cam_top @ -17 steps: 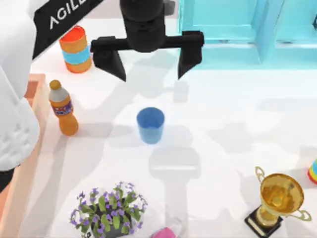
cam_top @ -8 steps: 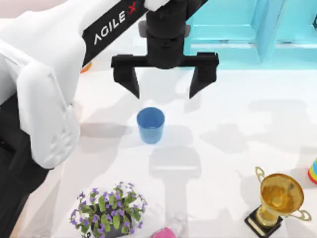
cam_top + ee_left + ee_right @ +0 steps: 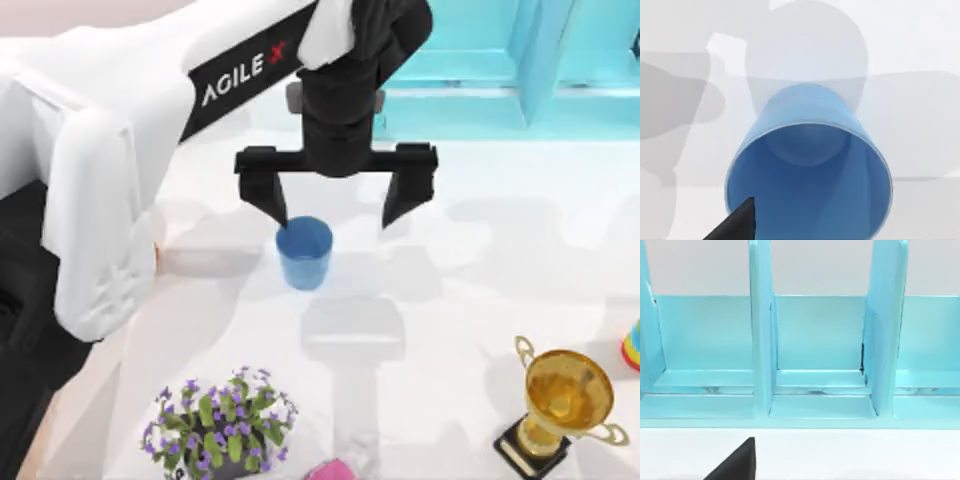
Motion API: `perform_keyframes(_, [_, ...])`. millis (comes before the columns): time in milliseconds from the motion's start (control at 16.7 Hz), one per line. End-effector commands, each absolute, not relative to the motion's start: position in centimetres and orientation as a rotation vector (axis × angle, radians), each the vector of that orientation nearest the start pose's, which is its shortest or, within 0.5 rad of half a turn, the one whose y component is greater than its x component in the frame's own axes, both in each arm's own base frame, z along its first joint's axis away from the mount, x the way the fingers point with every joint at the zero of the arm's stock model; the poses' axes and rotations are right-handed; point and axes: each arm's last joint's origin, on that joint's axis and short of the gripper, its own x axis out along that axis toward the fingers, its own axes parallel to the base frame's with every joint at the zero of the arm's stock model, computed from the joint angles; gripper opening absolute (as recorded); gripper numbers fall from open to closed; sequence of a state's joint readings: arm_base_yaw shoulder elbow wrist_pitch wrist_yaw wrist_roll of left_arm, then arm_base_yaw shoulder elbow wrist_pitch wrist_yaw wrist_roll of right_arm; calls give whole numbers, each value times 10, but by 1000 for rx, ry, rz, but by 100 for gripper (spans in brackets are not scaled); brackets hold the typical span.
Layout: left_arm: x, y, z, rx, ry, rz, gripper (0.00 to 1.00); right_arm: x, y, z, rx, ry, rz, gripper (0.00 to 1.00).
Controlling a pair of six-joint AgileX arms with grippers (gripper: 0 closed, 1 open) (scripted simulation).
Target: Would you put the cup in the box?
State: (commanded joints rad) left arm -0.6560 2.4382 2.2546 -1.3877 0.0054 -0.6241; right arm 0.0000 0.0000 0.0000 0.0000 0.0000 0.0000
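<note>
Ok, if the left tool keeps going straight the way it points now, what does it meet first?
Most likely the cup. The left tool is open above it, one finger over the near rim, and the left wrist view looks into the cup's mouth. Height above the rim is unclear.

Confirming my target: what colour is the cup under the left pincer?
Plain blue cup, inside and out; clearest in the left wrist view.

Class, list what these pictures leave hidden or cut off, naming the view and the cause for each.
- The box: top view, covered by the left arm.
- Trophy: top view, its base is cut by the bottom edge.
- Pink object: top view, cut off by the bottom edge, unidentifiable.
- The cup: left wrist view, near rim cut by the edge.
- Left gripper: top view, whether its fingers touch the cup cannot be told.
</note>
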Motion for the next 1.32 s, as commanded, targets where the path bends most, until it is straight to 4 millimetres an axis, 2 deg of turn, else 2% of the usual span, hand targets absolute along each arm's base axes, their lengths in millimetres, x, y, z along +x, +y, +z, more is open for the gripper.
perform_keyframes(180, [381, -286, 151, 17, 1573, -14, 100, 106, -1, 160, 0, 0, 0, 100])
perform_keyframes(300, [379, -285, 138, 16, 1571, -15, 100, 106, -1, 160, 0, 0, 0, 100])
perform_keyframes(600, [379, -285, 135, 16, 1571, -15, 100, 106, -1, 160, 0, 0, 0, 100])
perform_keyframes(1320, [379, -285, 135, 16, 1571, -15, 10, 106, -1, 160, 0, 0, 0, 100])
